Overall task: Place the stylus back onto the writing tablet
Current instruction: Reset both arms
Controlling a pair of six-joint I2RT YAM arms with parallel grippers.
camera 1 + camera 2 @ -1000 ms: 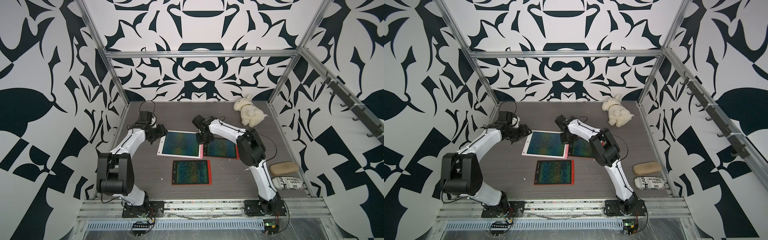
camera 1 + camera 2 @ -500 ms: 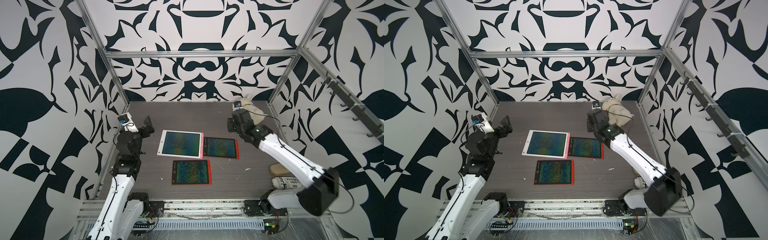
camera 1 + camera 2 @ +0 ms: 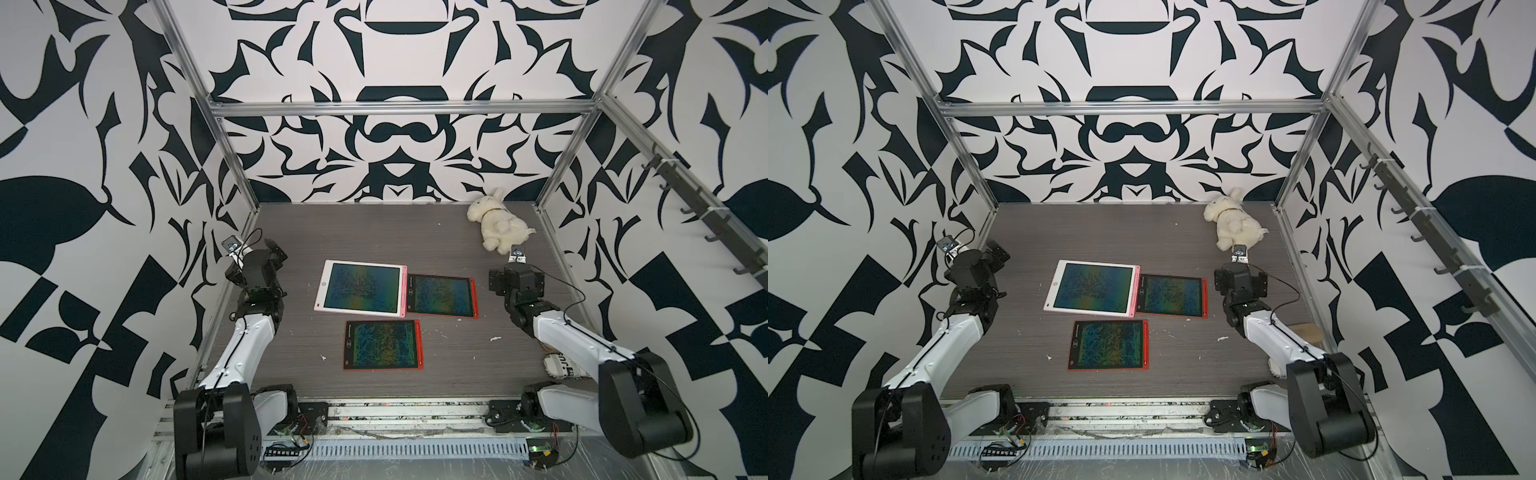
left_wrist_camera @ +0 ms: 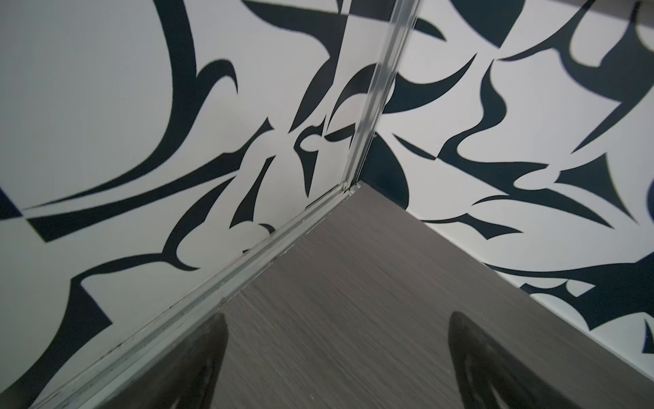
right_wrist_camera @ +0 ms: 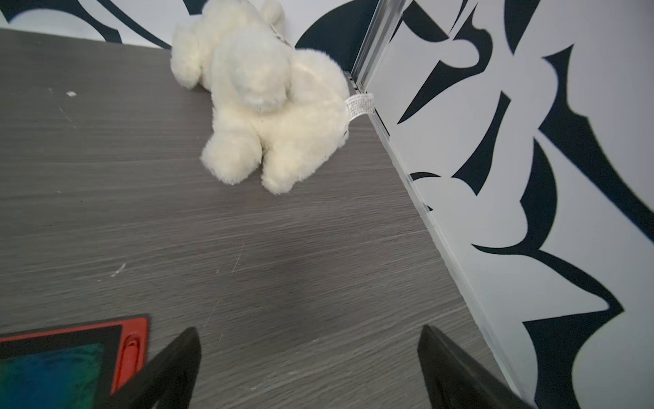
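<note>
Dark grey wood-grain table [image 3: 374, 232] w/ black-and-white patterned walls [image 3: 395, 137] round it. At one table corner the left gripper [image 4: 334, 329] is wide open, nothing btwn its fingers [image 4: 198, 354]. The right gripper [image 5: 309, 333] is also wide open & empty, facing a white plush bunny [image 5: 269, 106]. Just beside the right gripper lies a red-framed writing tablet [image 5: 70, 350], w/ a red stylus [image 5: 130, 354] in its edge slot. Btwn the 2 grippers also lie a white-framed tablet [image 3: 359, 289] & a second red-framed tablet [image 3: 382, 345].

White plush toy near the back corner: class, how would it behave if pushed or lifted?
The plush toy looks fluffy and slumped, so it would probably squash and flop, not stay stiff. Being all fluff, likely light for its bulk. Sprawled on the table, it should drag rather than roll.
</note>
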